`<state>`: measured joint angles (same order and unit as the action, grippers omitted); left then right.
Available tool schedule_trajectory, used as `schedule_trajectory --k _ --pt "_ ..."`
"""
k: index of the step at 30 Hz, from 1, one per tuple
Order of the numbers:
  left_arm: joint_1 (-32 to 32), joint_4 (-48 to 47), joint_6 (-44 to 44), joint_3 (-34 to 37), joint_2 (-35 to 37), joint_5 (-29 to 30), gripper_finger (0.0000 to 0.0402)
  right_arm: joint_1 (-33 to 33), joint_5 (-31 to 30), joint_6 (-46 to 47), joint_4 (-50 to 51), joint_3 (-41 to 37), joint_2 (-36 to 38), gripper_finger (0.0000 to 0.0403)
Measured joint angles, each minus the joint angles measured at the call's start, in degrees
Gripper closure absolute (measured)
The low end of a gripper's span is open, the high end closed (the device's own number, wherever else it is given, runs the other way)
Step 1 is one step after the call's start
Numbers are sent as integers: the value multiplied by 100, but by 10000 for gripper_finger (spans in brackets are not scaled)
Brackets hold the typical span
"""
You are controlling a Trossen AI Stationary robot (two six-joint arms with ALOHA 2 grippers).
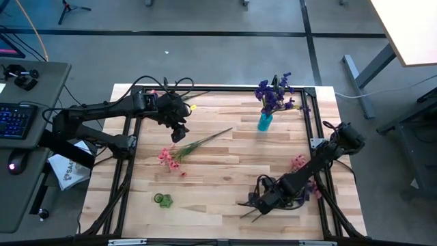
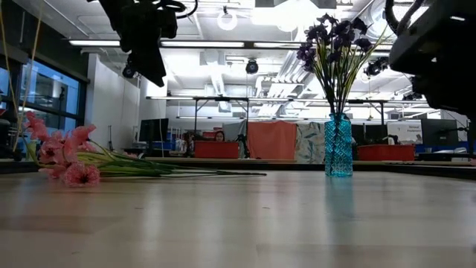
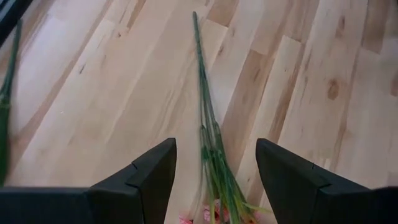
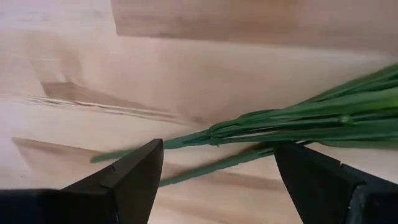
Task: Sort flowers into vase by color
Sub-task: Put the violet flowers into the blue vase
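Hovering open-fingered and empty, left gripper [image 3: 214, 180] directly above pink sprig [image 1: 184, 149] lying flat mid-table. Right gripper [image 4: 217, 180], likewise spread and empty, low over green stems [image 4: 298, 127] near table's [image 1: 225, 171] front-right edge. Purple flowers [image 1: 274, 92] stood in blue vase [image 1: 265, 121].

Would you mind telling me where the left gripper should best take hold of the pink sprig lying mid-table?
Probably the bare stems, not the blossoms. Come straight down with the open left gripper, fingers straddling the bundle: it lies flat, with nothing close beside that stretch.
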<state>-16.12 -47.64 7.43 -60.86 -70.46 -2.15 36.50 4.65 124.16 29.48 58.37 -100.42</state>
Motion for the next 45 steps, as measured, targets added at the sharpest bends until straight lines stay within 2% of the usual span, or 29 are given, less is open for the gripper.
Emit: schedule_trajectory --k 14,19,27,33,38,42,45 --pt "2 -2 445 0 0 54 193 -942 -18 -3209 105 0 -2 98" --pt "2 -4 506 0 0 52 193 -1040 -34 -4608 339 393 -9 98" --pt "4 3 594 0 0 52 193 -903 -511 -5207 2309 1025 -9 98" --pt "4 140 648 -2 0 23 193 -931 -589 -6161 2391 896 -77 98" --pt "4 144 1063 -2 0 -333 193 -989 -604 -6756 2395 760 -294 98" --pt "16 248 1260 -2 0 -481 193 -989 -610 -6977 2378 608 -445 99" --pt "79 581 1357 -4 1 -489 193 -989 -591 -7073 2274 516 -516 119"
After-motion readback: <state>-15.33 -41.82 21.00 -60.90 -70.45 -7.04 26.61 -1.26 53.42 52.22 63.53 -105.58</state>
